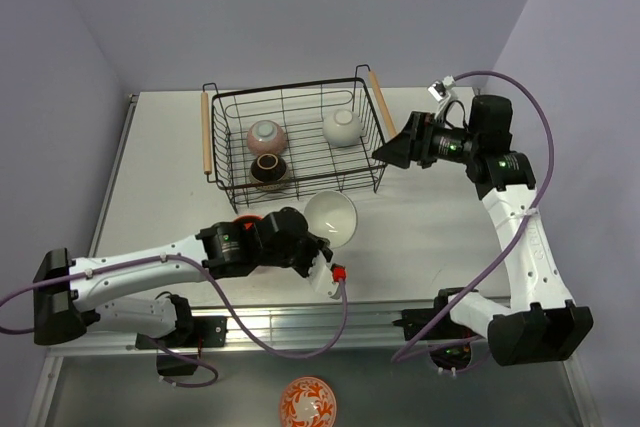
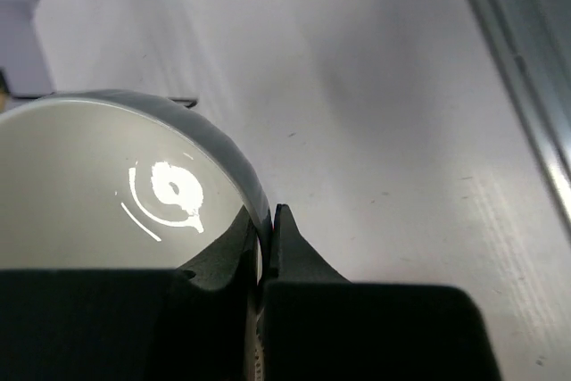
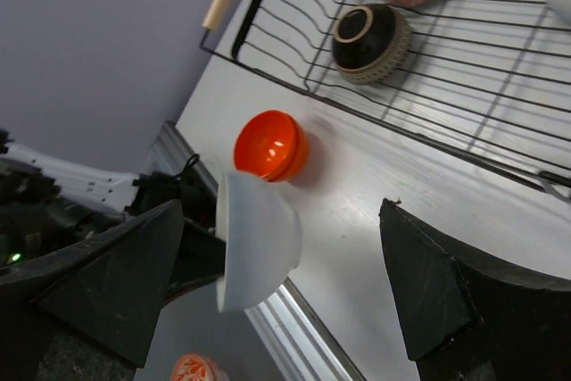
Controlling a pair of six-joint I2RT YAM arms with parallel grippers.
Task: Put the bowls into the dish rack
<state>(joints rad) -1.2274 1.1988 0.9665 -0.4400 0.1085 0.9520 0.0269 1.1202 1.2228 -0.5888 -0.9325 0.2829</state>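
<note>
Left gripper (image 2: 266,222) clamped on the held white bowl (image 1: 331,217) rim, short of the rack (image 1: 310,157). Orange bowl (image 3: 270,144) waits on the table (image 1: 420,237). Racked: dark bowl (image 1: 268,169), pink bowl (image 1: 267,134), far white bowl (image 1: 342,126). Right gripper (image 1: 385,153) wide open, empty, beside the rack's right end.

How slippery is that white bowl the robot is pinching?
Probably quite slippery: the white bowl is glossy, with a bright glare spot inside. The left gripper pinches only its thin rim, so it might swing or twist. It looks stiff like ceramic, so likely breakable if dropped.
</note>
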